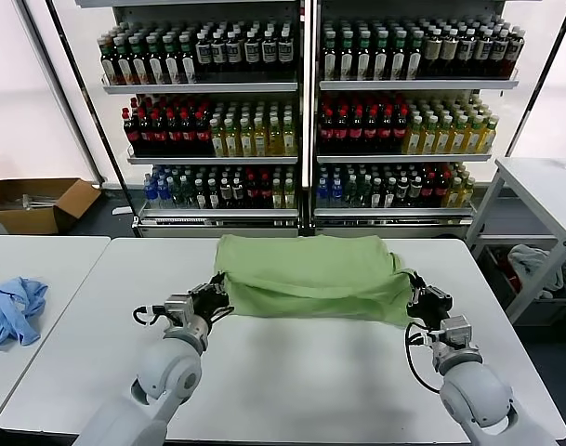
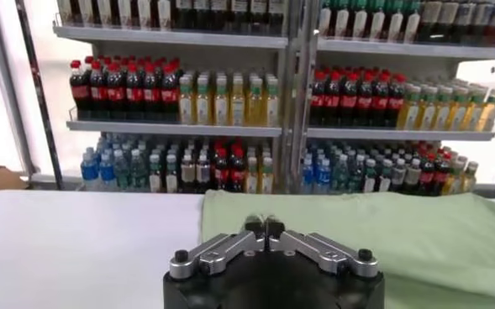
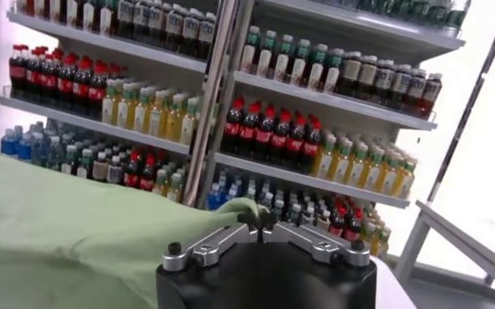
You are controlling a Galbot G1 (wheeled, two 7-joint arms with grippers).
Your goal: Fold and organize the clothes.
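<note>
The light green shirt (image 1: 310,274) lies bunched across the far middle of the white table (image 1: 301,372); its collar, buttons and checkered print are hidden. My left gripper (image 1: 216,288) is shut at the shirt's left front corner, which looks pinched and slightly raised. In the left wrist view the shut fingertips (image 2: 264,225) sit against the shirt (image 2: 415,243). My right gripper (image 1: 415,290) is shut on the shirt's right front corner. In the right wrist view the shirt (image 3: 62,227) runs up into the shut gripper (image 3: 254,222).
A light blue garment (image 1: 11,307) lies on the separate table to the left. Shelves of bottles (image 1: 301,121) stand just behind the table's far edge. A cardboard box (image 1: 36,200) sits on the floor at far left, and another white table (image 1: 543,186) stands at right.
</note>
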